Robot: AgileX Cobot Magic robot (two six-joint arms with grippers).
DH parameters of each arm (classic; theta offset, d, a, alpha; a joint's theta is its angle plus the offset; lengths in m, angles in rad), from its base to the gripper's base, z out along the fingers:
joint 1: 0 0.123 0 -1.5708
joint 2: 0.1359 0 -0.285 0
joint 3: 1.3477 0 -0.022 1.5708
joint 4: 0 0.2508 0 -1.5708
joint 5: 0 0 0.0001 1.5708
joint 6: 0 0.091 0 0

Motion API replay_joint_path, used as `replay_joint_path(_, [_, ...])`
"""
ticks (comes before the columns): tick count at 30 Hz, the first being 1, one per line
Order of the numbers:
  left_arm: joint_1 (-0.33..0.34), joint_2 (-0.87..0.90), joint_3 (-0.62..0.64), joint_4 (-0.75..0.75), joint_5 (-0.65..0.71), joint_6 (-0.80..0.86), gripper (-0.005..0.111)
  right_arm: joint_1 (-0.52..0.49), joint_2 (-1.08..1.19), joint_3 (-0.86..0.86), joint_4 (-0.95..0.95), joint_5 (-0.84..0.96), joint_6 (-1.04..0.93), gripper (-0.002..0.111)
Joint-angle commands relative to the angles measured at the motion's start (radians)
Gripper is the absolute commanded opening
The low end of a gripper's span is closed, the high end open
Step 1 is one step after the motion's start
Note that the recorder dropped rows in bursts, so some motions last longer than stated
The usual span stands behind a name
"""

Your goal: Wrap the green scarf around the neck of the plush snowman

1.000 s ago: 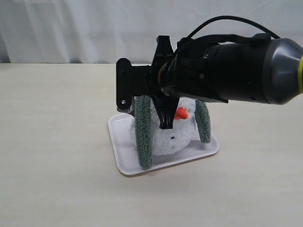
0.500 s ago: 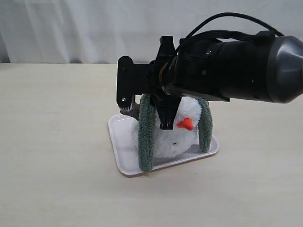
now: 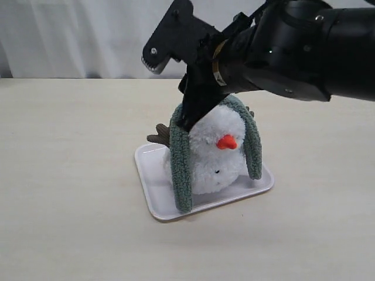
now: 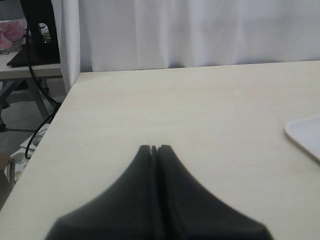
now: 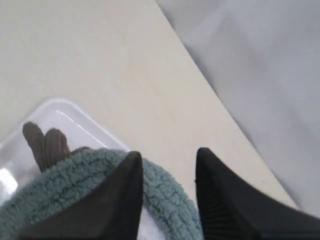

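The plush snowman stands on a white tray, orange nose facing forward. The green scarf is draped over the back of its head and neck, with one end hanging down each side of the body. My right gripper hovers open above the snowman's right shoulder, one finger pointing down at the scarf's top. In the right wrist view the right gripper is open, with the scarf curving beneath the fingertips and nothing pinched. My left gripper is shut and empty over bare table.
A brown twig arm sticks out behind the scarf, also seen as the twig arm over the tray. A tray corner shows in the left wrist view. White curtain backs the table; the table edge lies beside the left gripper.
The right gripper has lifted and swung upward off the snowman's front, uncovering its face. The scarf stays draped, ends hanging at both sides.
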Motion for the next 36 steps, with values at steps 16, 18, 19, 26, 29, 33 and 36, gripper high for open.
replay_joint_path(16, [-0.005, 0.000, 0.002, -0.001, -0.014, -0.002, 0.000, -0.002, 0.307, -0.395, 0.383, 0.476, 0.059, 0.004])
replay_joint_path(18, [-0.005, 0.000, 0.002, -0.001, -0.014, -0.002, 0.000, -0.002, 0.323, -0.395, 0.383, 0.473, 0.059, 0.004])
replay_joint_path(19, [-0.005, 0.000, 0.002, -0.001, -0.014, -0.002, 0.000, -0.002, 0.329, -0.395, 0.383, 0.470, 0.059, 0.004])
replay_joint_path(26, [-0.005, 0.000, 0.002, -0.001, -0.014, -0.002, 0.000, -0.002, 0.350, -0.395, 0.387, 0.490, 0.059, 0.004])
replay_joint_path(29, [-0.005, 0.000, 0.002, -0.001, -0.014, -0.002, 0.000, -0.002, 0.332, -0.395, 0.394, 0.500, 0.056, 0.004])
replay_joint_path(33, [-0.005, 0.000, 0.002, -0.001, -0.014, -0.002, 0.000, -0.002, 0.292, -0.395, 0.394, 0.499, 0.056, 0.004])
replay_joint_path(36, [-0.005, 0.000, 0.002, -0.001, -0.014, -0.002, 0.000, -0.002, 0.262, -0.395, 0.375, 0.497, 0.056, 0.004])
